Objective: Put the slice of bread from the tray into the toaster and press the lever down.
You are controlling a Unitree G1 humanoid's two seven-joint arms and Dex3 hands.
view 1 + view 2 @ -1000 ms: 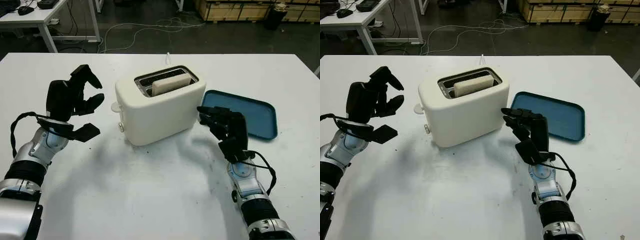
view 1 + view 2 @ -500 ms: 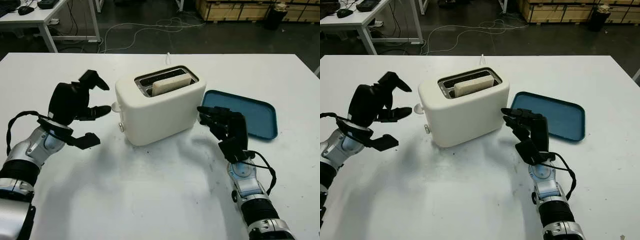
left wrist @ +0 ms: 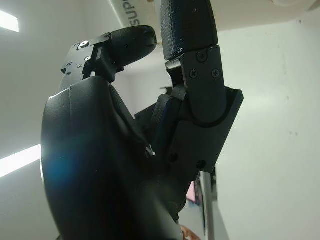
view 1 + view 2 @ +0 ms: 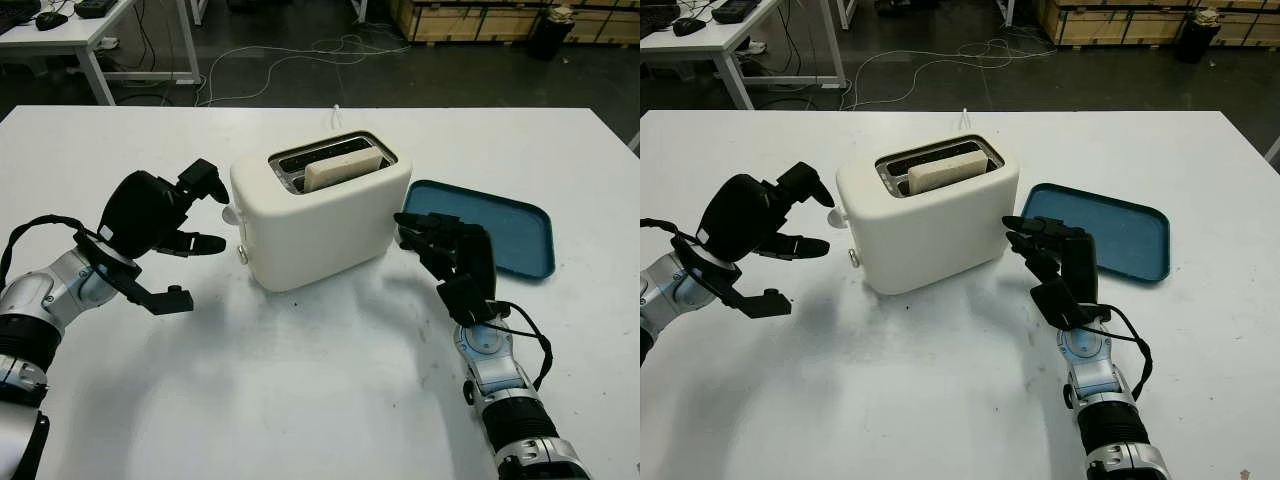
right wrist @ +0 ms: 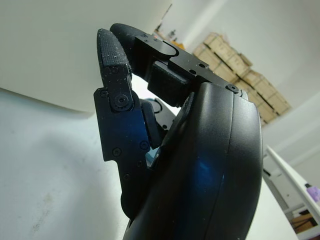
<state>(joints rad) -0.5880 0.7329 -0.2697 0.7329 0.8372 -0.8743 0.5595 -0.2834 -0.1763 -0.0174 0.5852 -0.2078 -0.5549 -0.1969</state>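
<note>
A cream toaster [image 4: 320, 215] stands mid-table with the slice of bread [image 4: 342, 168] upright in its near slot, top edge sticking out. Its lever knob [image 4: 231, 213] juts from the left end, raised. My left hand [image 4: 200, 235] is open just left of that knob, upper fingers [image 3: 187, 45] reaching toward it, nothing held. The empty blue tray [image 4: 505, 232] lies right of the toaster. My right hand [image 4: 430, 240] is open in front of the tray, with its fingers [image 5: 116, 85] close to the toaster's right wall [image 5: 60, 45].
The toaster's white cord [image 4: 336, 115] runs off the table's far edge. Beyond are a dark floor with cables [image 4: 300, 55], a white desk [image 4: 80, 35] at far left and wooden crates [image 4: 470, 18] at far right. Bare white tabletop [image 4: 300, 380] spreads in front.
My left hand has swung right and tipped forward, bringing its fingers from well left of the toaster up close to the lever knob. Right hand, toaster and bread have not moved.
</note>
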